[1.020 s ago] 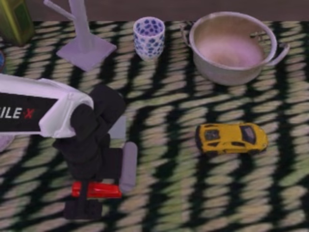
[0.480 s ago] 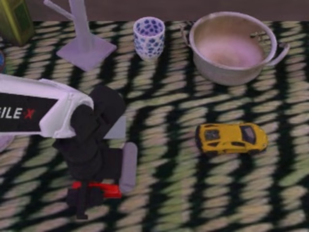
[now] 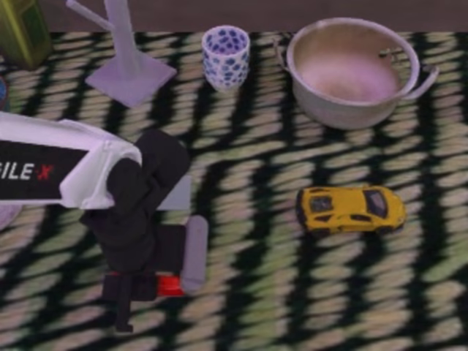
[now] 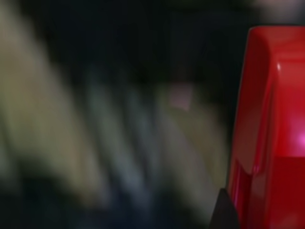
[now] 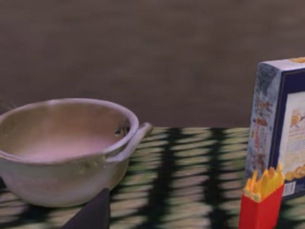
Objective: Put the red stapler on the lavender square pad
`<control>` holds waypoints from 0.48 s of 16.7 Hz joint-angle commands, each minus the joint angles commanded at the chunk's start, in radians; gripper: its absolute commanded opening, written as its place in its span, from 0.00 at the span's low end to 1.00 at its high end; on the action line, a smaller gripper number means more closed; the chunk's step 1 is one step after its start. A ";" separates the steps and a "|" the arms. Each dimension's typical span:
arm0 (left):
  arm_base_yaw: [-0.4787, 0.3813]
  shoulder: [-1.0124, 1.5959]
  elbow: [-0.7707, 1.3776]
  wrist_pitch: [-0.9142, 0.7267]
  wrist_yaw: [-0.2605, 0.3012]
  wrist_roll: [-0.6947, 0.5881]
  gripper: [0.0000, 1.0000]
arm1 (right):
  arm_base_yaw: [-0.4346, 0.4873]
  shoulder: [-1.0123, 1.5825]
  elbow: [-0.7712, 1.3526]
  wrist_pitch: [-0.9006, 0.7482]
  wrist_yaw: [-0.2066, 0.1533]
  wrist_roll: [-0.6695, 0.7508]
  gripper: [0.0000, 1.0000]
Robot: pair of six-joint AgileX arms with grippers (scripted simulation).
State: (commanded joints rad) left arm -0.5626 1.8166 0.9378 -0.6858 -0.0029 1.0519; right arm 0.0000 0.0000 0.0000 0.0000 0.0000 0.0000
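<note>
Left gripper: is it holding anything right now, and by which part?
Cannot be told. The left gripper is down over the stapler, hiding all but its right end. The wrist view shows the stapler close up, with no grip visible.

**Clearance around left gripper**

Left gripper (image 3: 131, 289) sits low over the red stapler (image 3: 170, 286). Lavender square pad (image 3: 178, 193) just behind it, largely covered by the arm. Open cloth to its right up to the yellow toy car (image 3: 350, 209); pot (image 3: 351, 69) well beyond.
</note>
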 joint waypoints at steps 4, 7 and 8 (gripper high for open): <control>0.000 0.000 0.000 0.000 0.000 0.000 0.00 | 0.000 0.000 0.000 0.000 0.000 0.000 1.00; 0.000 -0.007 0.013 -0.016 0.000 0.002 0.00 | 0.000 0.000 0.000 0.000 0.000 0.000 1.00; 0.000 -0.016 0.031 -0.040 0.000 0.003 0.00 | 0.000 0.000 0.000 0.000 0.000 0.000 1.00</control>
State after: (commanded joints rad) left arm -0.5622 1.8011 0.9685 -0.7261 -0.0029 1.0548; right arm 0.0000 0.0000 0.0000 0.0000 0.0000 0.0000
